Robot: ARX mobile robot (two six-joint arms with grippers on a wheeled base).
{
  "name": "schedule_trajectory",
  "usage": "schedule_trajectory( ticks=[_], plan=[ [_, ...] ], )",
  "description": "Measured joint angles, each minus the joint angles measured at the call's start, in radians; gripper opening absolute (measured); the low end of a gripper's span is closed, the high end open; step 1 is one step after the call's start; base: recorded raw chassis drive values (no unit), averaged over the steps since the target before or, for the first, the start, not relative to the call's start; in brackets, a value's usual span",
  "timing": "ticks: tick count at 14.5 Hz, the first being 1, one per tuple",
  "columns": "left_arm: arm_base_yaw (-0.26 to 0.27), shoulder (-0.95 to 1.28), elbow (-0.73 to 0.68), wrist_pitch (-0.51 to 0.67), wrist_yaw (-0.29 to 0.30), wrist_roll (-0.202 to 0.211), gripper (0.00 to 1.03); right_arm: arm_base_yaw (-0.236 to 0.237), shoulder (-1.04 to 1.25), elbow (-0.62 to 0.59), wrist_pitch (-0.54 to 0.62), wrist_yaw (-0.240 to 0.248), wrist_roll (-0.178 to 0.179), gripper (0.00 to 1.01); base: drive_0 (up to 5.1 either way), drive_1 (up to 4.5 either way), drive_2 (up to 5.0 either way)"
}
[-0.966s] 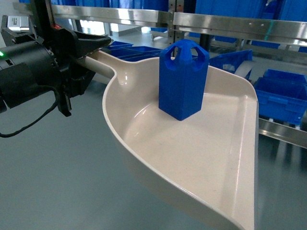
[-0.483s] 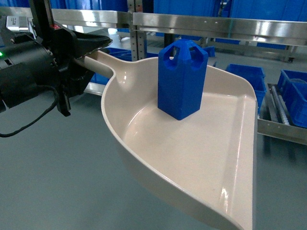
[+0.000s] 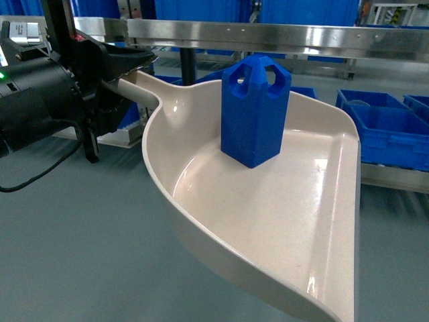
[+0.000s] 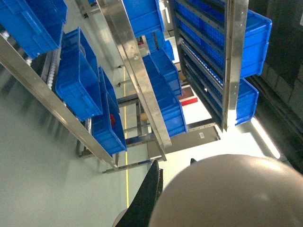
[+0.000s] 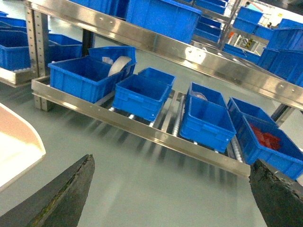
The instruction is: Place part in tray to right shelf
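In the tray (image 3: 268, 221), we are carrying the part (image 3: 255, 111) standing up. Our left gripper (image 3: 124, 67) is squeezing the tray's handle (image 3: 144, 87). Our right gripper (image 5: 170, 189) is hanging wide apart, probably holding nothing.

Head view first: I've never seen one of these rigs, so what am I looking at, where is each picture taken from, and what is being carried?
This is a wheeled robot with two arms, each ending in a gripper. The head view looks forward from the robot's body. There the left gripper is clamped on the handle of the tray, a cream scoop held above a grey floor. The part, a small blue block with a pierced top, stands upright in the tray. Behind it runs a steel shelf rail, with blue crates lower down.

The left wrist view looks along that arm, tilted: shelving, crates and the scoop's rounded back.

The right wrist view shows the right gripper, open and empty, facing a low steel rack of crates.
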Motion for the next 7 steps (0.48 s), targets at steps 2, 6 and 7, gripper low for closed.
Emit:
schedule_trajectory(
  ticks=[2, 6, 7],
  plan=[
    [0.001, 0.000, 0.000, 0.000, 0.000, 0.000, 0.13, 0.000, 0.000, 0.000, 0.000, 0.000, 0.000, 0.98, -1.6, -1.62, -1.6],
    [0.000, 0.000, 0.000, 0.000, 0.000, 0.000, 0.13, 0.000, 0.000, 0.000, 0.000, 0.000, 0.000, 0.98, -1.7, -1.65, -1.7],
    [0.000, 0.000, 0.000, 0.000, 0.000, 0.000, 0.13, 0.000, 0.000, 0.000, 0.000, 0.000, 0.000, 0.98, -1.7, -1.71, -1.7]
  ],
)
